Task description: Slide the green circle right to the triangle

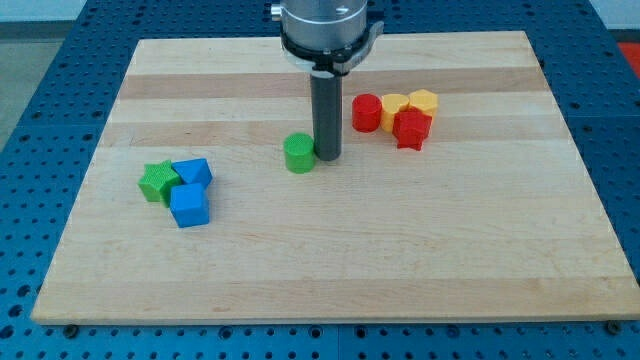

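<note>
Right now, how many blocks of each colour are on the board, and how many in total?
Green: 2, the green circle beside my tip and the green star at the view's left.
Blue: 2, the upper blue block and the lower blue block.
Red: 2, the red cylinder and the red block.
Yellow: 2, the yellow block and the yellow hexagon.
Total: 8 blocks.
</note>
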Robot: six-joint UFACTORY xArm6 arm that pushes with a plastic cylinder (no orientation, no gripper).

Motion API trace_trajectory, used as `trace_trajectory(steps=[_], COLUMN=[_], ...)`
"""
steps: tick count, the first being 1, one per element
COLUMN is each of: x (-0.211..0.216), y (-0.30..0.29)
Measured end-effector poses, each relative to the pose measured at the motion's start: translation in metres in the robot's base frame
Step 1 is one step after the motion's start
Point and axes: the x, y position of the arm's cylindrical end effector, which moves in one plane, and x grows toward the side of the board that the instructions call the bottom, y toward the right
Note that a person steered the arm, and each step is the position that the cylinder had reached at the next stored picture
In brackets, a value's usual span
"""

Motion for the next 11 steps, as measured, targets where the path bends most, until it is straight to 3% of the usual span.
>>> trace_trajectory(steps=[1,3,11], x=[-0.001,-0.051,0.017], y=[-0.035,-0.069,-0.093])
